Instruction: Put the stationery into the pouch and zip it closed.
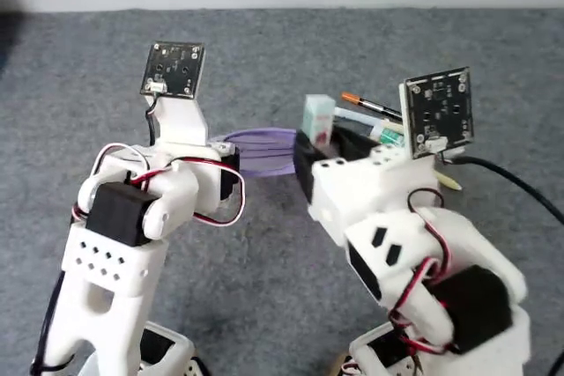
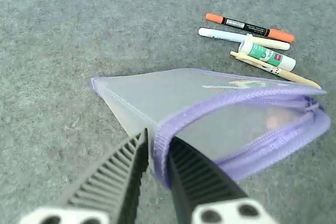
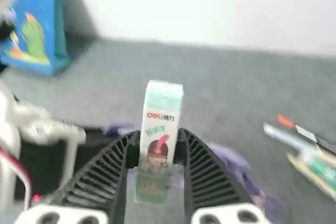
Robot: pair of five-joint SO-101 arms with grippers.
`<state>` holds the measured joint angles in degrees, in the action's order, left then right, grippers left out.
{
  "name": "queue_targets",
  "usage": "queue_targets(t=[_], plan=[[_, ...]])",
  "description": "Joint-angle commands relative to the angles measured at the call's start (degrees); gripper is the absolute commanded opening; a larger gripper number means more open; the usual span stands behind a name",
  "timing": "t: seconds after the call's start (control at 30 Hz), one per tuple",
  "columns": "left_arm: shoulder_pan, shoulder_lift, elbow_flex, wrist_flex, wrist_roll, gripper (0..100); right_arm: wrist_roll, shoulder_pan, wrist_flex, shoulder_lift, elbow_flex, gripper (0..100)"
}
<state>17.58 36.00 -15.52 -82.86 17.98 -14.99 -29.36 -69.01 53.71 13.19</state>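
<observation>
Right gripper [image 3: 157, 136] clamps eraser [image 3: 163, 103] (upright).

Your left gripper [image 2: 156, 141] clamped the pouch [image 2: 210, 100] by its purple zip edge.
The clear pouch hung above grey carpet [image 2: 58, 30], mouth gaping. Just beyond it you had an orange marker [image 2: 249, 27], a white pen [image 2: 231, 36], a green-labelled glue stick [image 2: 268, 56] and a beige pen [image 2: 294, 76], close together.

Left tool [image 2: 156, 139] pinches nearly closed, right tool [image 3: 157, 136] clamps with jaws wider.
</observation>
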Motion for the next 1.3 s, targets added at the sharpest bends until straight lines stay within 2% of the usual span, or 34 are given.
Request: queue_targets(t=[0.0,0.17,0.3,0.57,0.83,1.07,1.27], plan=[[0.00,-0.18,2.86,1.58,0.62,3,0.79,-2.33,13.32,1.36,5.36,0.8],[-0.09,-3.34,3.12,1.49,0.62,3,6.95,-7.16,25.98,1.71,14.68,0.8],[-0.09,-4.31,4.18,1.49,0.62,3,12.66,-7.78,31.87,1.80,19.69,0.8],[-0.09,-4.13,5.58,1.23,0.62,3,14.59,-7.43,32.48,4.97,27.52,0.8],[-0.18,-4.13,5.58,1.14,0.62,3,16.00,-2.07,34.51,10.15,39.30,1.3],[-0.18,-4.31,5.58,1.14,0.62,3,17.41,-1.80,34.07,10.33,39.74,21.0],[-0.18,-4.13,5.58,1.14,0.62,3,17.49,-1.89,33.71,10.42,35.16,16.9]])
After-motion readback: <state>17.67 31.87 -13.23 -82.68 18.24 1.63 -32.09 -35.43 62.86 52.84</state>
